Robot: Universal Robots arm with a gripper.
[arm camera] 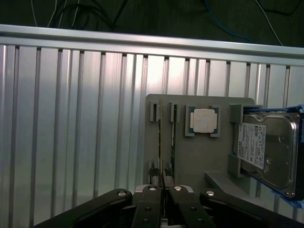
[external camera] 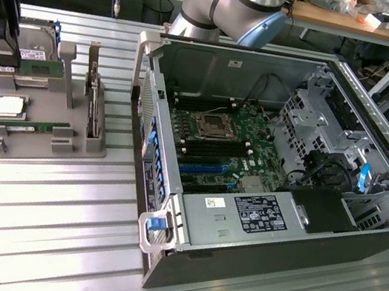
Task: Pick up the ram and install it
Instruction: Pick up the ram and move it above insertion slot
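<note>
One ram (external camera: 20, 128) lies flat in its slot on the grey fixture (external camera: 35, 151) at the exterior view's left, on the near side of the silver processor (external camera: 9, 107); green, narrow, not yet lifted. Claw (external camera: 1, 44) hangs above the fixture's far left end, beside the hard drive (external camera: 36, 50); its fingers (arm camera: 153, 178) are drawn together with hardly a slit between them, a second green ram held. The slotted ram sits below the claw and toward the near side, apart from it.

Wrist view: claw (arm camera: 160, 173) looks down on the fixture (arm camera: 199, 156); slotted ram (arm camera: 173, 137) seen edge-on as a dark thin strip, long axis running roughly parallel to the slit between the fingers, offset to the processor's side rather than directly beneath. Judgement: fingers would need to stay shut on the stick they hold.

Open computer case (external camera: 181, 264) stands well apart on the slatted counter (external camera: 37, 223), exterior view's right; motherboard (external camera: 218, 142) exposed inside.
</note>
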